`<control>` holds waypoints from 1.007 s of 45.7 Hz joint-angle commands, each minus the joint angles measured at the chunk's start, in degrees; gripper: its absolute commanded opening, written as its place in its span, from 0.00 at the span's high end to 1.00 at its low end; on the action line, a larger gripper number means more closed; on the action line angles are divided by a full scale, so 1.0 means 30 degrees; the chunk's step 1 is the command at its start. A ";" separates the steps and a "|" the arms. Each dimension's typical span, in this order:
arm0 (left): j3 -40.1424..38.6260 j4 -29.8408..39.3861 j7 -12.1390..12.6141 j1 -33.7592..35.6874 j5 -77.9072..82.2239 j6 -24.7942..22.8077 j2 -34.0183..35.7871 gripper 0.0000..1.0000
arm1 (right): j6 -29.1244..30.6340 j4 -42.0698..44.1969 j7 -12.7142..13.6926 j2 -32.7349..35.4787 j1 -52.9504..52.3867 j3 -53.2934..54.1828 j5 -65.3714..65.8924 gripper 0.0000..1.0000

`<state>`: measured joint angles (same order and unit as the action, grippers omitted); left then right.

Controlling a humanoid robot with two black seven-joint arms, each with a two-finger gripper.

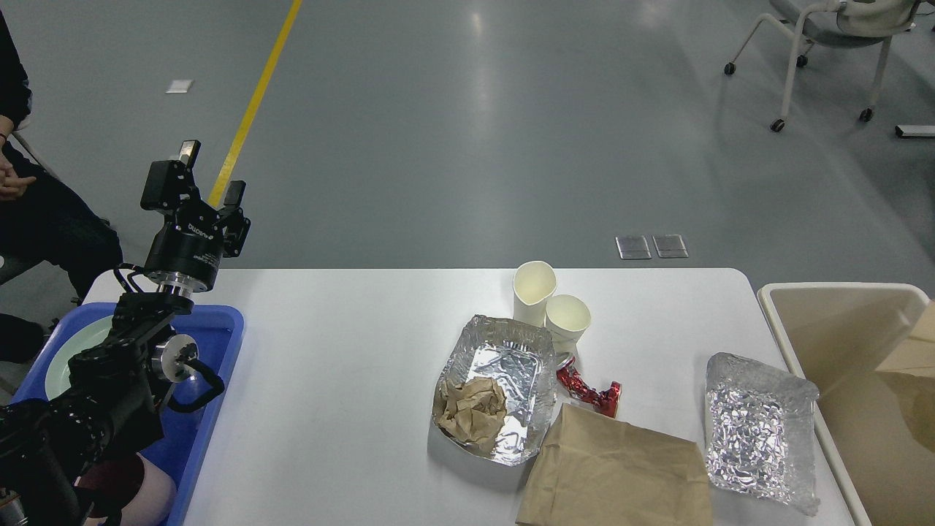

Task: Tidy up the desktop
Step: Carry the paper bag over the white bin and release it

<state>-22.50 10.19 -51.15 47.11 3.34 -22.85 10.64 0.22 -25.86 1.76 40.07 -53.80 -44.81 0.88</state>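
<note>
While most of its left and middle lies bare, this is how the scene stands:

Counter: large white rectangular counter with rounded corners and a smooth matte top, filling the lower middle of the head view, grey floor beyond its far edge.
Cups: two white paper cups stand upright and touching near the far edge, right of centre.
Foil tray: crumpled silver foil tray just in front of the cups, with a wad of brown crumpled paper in its near left corner.
Wrapper: red shiny wrapper lies just right of that tray, between it and the bag.
Bag: flat brown paper bag at the near edge, its far corner by the wrapper.
Bubble wrap: a flat, clear plastic bubble-wrap bag lies near the counter's right edge.
Bin: beige plastic bin stands beside the right edge, with a brown paper bag inside at the frame's border.
Blue tray: blue plastic tray at the left end, holding a pale green plate.
Left hand: left hand raised above the blue tray, fingers apart and holding nothing.
Right hand: out of sight.
</note>
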 commanded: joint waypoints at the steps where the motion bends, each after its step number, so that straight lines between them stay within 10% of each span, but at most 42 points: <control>1: 0.0000 0.0000 -0.0001 0.0000 0.0000 -0.0002 0.0000 0.04 | -0.1010 0.0095 0.0000 -0.0260 0.0237 -0.0182 -0.0002 0.00; 30: 0.0000 0.0000 -0.0001 0.0000 0.0000 -0.0002 0.0000 0.04 | -0.0806 -0.1749 -0.0030 -0.4623 -0.5677 -0.4838 -0.0090 0.00; 46: 0.0000 0.0000 -0.0001 0.0000 0.0000 -0.0002 0.0000 0.04 | 0.4932 -0.8983 -0.0030 -0.6384 -1.3733 -0.6364 -0.0119 0.00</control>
<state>-22.50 10.20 -51.15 47.11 3.34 -22.85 10.63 7.35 -45.99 1.64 21.65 -87.93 -63.61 0.54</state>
